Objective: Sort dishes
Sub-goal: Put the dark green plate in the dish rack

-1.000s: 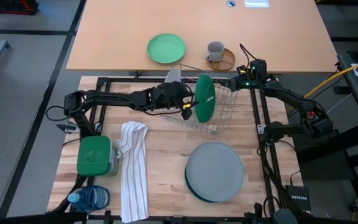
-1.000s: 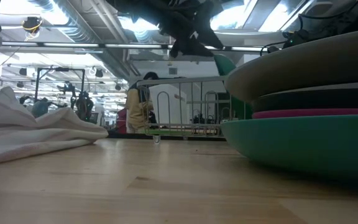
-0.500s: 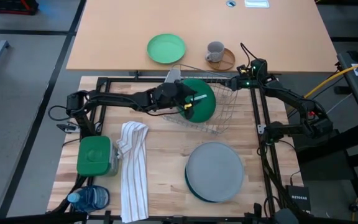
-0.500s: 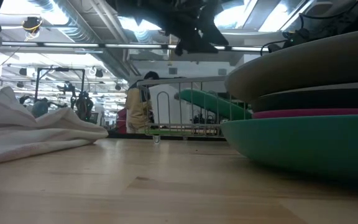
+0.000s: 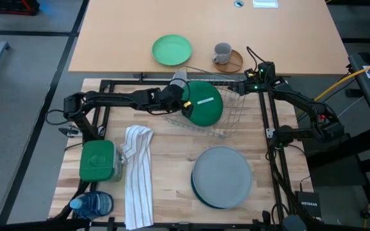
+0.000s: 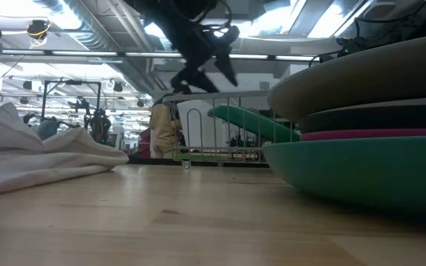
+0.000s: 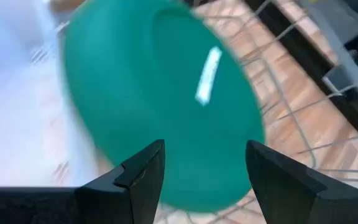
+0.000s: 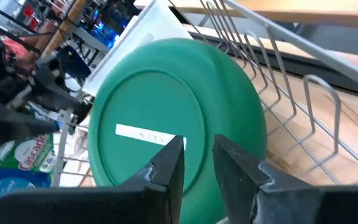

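Observation:
A dark green plate point(image 5: 204, 102) lies slanted in the wire dish rack point(image 5: 233, 119), underside up with a white label. It leans on the rack's wires and also shows in the low view point(image 6: 251, 123). My left gripper point(image 5: 183, 102) is open just left of the plate's rim, clear of it; its fingers frame the plate in the left wrist view point(image 7: 205, 155). My right gripper point(image 5: 245, 85) waits at the rack's far right corner, its fingers a little apart point(image 8: 199, 155), empty. The other plates are stacked point(image 5: 221, 176): light grey on top, then charcoal, pink and teal point(image 6: 361, 170).
A striped towel point(image 5: 137, 173), a green-lidded container point(image 5: 97, 160) and a blue bottle point(image 5: 92, 204) lie at the near left. A mint plate point(image 5: 171, 49) and a grey mug point(image 5: 222, 53) stand on the far table.
The dark green plate stood on edge in the rack with my left gripper at its rim. It has tipped over toward the left and now lies slanted, underside up. My left gripper has drawn back toward the table's left edge, clear of the plate.

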